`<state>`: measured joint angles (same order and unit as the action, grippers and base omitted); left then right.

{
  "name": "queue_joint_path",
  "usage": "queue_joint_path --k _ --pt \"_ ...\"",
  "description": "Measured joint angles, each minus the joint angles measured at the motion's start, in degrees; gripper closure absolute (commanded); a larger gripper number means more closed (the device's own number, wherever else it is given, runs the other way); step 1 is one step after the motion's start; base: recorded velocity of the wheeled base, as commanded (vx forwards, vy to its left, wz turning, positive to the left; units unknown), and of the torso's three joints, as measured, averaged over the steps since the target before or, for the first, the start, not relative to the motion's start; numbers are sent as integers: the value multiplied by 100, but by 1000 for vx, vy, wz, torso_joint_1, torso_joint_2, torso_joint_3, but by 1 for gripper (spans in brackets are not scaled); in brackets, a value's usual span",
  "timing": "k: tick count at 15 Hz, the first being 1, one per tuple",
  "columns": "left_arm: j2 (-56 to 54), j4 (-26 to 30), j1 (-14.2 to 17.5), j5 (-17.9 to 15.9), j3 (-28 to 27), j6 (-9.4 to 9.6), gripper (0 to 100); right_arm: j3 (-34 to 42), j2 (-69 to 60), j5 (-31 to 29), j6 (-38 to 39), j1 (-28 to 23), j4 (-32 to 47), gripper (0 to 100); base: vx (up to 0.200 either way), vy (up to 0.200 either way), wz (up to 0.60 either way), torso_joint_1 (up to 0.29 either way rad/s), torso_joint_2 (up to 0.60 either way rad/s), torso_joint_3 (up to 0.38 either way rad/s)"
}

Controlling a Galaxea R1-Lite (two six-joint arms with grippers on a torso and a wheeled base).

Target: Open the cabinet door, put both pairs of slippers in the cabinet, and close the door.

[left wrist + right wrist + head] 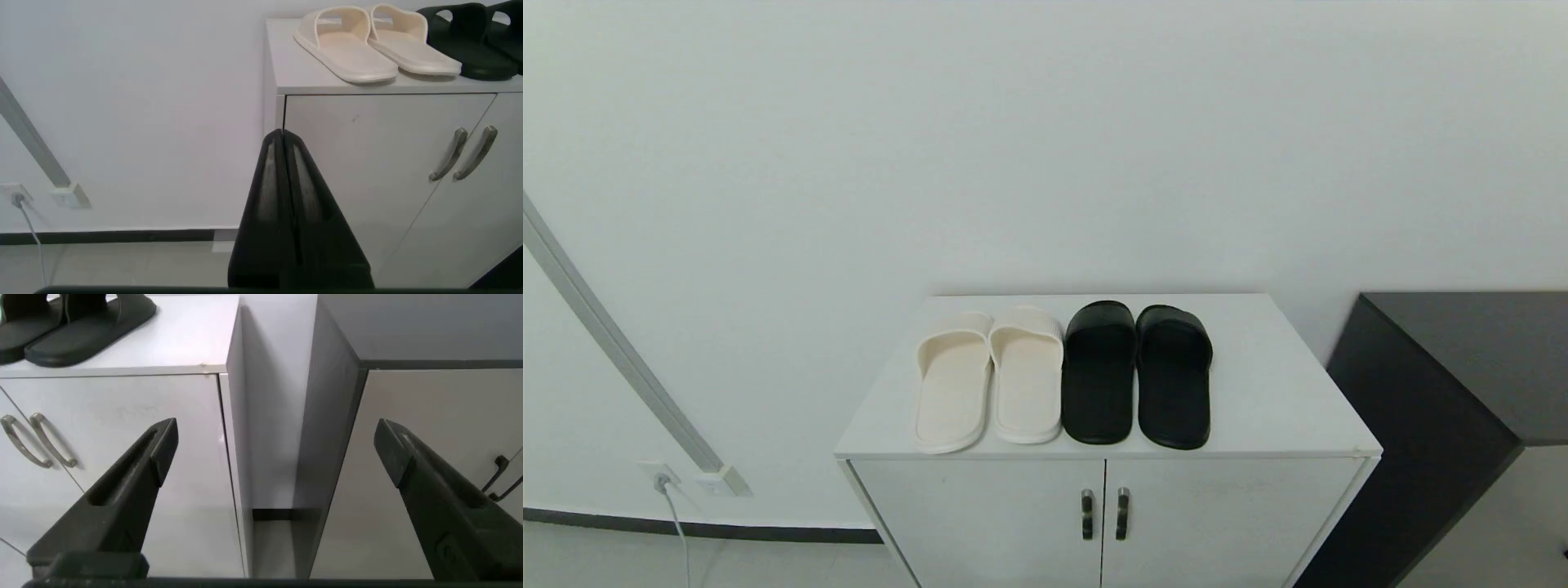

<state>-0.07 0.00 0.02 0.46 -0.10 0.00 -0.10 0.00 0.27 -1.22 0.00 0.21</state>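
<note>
Nothing legible: no txt, labels, nos. or signs on cabinet point(980, 523), white slippers point(952, 384), black slippers point(1098, 384) — or wall point(1013, 163).

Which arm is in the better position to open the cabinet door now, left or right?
Probably right. The right gripper is open, ready for a door handle; the left gripper is shut. Both point beside the handles, not at them.

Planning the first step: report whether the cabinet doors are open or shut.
Shut. Both cabinet doors lie flush with the front, their handles side by side at the centre seam, no interior showing.
</note>
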Motion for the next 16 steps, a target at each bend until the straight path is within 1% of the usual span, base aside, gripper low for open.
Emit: queue_joint_path --k 2,7,8,10,11,12,14,16 --pt "0 0 0 -2 0 5 100 0 0 13 -112 0 -5 0 0 0 0 0 0 0" --pt "0 0 0 7 0 -21 100 -1 0 5 -107 0 -41 0 0 0 0 0 0 0" --pt "0 0 0 11 0 -22 100 -78 21 2 -50 0 -39 0 0 0 0 0 0 0" --pt "0 0 0 11 0 -24 100 -673 263 30 115 51 113 0 0 0 0 0 0 0" --pt "0 0 0 7 0 -24 100 -1015 564 156 44 88 291 0 0 0 0 0 0 0" --pt "0 0 0 7 0 -18 100 -1186 895 352 -52 121 400 0 0 0 0 0 0 0" --pt "0 0 0 -2 0 16 100 -1180 1690 879 -187 165 327 0 0 0 0 0 0 0" --pt "0 0 0 -2 0 57 100 -1134 2558 1176 -223 291 15 0 0 0 0 0 0 0"
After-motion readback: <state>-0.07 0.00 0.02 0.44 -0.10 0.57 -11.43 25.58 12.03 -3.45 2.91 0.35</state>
